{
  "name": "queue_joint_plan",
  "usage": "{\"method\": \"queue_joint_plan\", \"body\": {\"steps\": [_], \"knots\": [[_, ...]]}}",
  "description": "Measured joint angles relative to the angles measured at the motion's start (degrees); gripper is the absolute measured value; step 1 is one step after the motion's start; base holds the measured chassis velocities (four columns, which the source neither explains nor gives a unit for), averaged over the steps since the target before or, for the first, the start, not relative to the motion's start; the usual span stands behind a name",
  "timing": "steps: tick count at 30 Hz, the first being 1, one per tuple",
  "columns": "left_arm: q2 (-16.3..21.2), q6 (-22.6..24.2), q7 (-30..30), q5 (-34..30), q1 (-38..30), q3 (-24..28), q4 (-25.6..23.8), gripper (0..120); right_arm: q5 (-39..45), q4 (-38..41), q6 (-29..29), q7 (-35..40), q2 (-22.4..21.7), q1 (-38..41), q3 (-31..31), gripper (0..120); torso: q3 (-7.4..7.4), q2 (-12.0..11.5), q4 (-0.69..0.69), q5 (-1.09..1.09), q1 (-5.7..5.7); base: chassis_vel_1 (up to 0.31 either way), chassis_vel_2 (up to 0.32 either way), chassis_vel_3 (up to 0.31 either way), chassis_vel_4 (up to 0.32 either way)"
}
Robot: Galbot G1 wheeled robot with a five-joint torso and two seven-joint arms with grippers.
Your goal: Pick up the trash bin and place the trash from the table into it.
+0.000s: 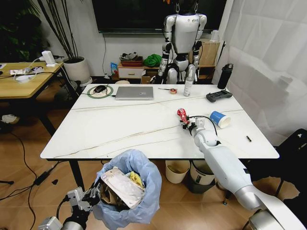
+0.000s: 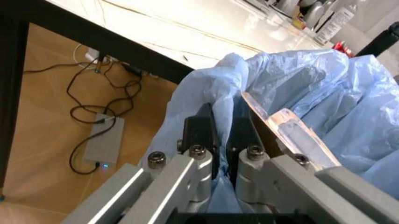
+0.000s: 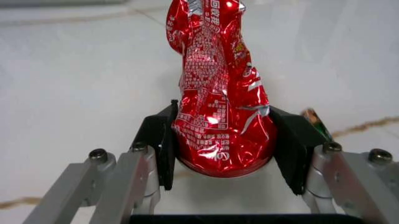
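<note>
Beside the blue-and-white paper cup (image 1: 220, 119), the right gripper (image 3: 223, 149) pinches a crushed red can (image 3: 217, 93).

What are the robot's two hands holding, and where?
Right gripper pinches the crushed red can at its lower end. Left gripper clamps the trash bin by its bag-covered rim.

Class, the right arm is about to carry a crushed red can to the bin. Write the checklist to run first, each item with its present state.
1. Right gripper shut on the crushed red can: ok.
2. Left gripper clamped on the trash bin rim: ok.
3. Bin mouth open upward: ok.
4. Room left inside the bin: cannot tell; it looks nearly full.
5. Paper cup still on the table: not ok.
</note>
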Motion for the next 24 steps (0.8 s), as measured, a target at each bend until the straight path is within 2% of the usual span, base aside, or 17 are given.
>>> {"method": "queue_joint_plan", "body": {"steps": [2, 4, 9, 10, 11, 12, 16, 18, 19, 24], "knots": [[0.0, 0.0, 0.0, -0.2, -0.1, -0.1, 0.0, 0, 3.8, 5.5, 0.3, -0.4, -2.2, -1.5, 0.0, 44, 0.0, 0.0, -0.02, 0.01, 0.0, 0.0, 0.0, 0.0, 0.0], [0.0, 0.0, -0.1, -0.3, -0.2, -0.1, 0.1, 0, 4.9, 7.1, 0.4, -0.5, -2.9, -1.9, 0.1, 44, 0.0, 0.0, -0.01, 0.02, 0.0, 0.0, 0.0, 0.0, 0.0], [-0.1, 0.1, -0.1, -0.3, -0.3, 0.0, 0.2, 0, 13.8, 22.8, 0.5, -1.4, -9.8, -7.8, 0.0, 44, 0.0, 0.0, -0.03, 0.0, 0.0, 0.0, 0.0, 0.0, 0.0], [0.0, 0.2, -0.1, -0.3, -0.3, 0.0, 0.2, 0, 16.4, 29.4, 0.5, -1.5, -12.1, -10.6, -0.6, 44, 0.0, 0.0, -0.05, -0.02, 0.0, 0.0, 0.0, 0.0, 0.0], [0.0, 0.2, -0.1, -0.3, -0.3, 0.0, 0.2, 0, 16.4, 29.4, 0.5, -1.5, -12.1, -10.6, -0.6, 44, 0.0, 0.0, -0.05, -0.02, 0.0, 0.0, 0.0, 0.0, 0.0], [0.0, 0.2, -0.1, -0.3, -0.3, -0.1, 0.2, 0, 17.5, 33.4, 0.6, -1.5, -13.2, -12.5, -1.2, 44, -0.01, 0.0, -0.04, -0.02, 0.0, 0.0, 0.0, 0.0, 0.0], [-0.2, 0.3, -0.2, -0.5, -0.6, -0.3, 0.1, 0, 21.1, 46.4, 0.7, -1.3, -16.5, -19.4, -5.9, 44, -0.01, 0.0, -0.02, -0.01, -0.01, 0.0, 0.0, 0.0, 0.0], [-0.3, 0.3, -0.3, -0.6, -0.7, -0.4, -0.1, 0, 21.4, 50.6, 1.1, -1.3, -17.5, -21.5, -9.1, 44, -0.01, 0.0, -0.02, -0.01, -0.02, 0.0, 0.0, 0.0, 0.0], [-0.3, 0.3, -0.3, -0.6, -0.7, -0.4, -0.1, 0, 21.4, 50.6, 1.1, -1.3, -17.5, -21.5, -9.1, 44, -0.01, 0.0, -0.02, -0.01, -0.02, 0.0, 0.0, 0.0, 0.0], [-0.4, 0.3, -0.3, -0.6, -0.7, -0.4, -0.3, 0, 20.3, 55.9, 2.7, -1.5, -18.6, -23.6, -17.6, 44, -0.01, 0.0, -0.02, -0.01, -0.01, 0.0, 0.0, 0.0, 0.0]]}}
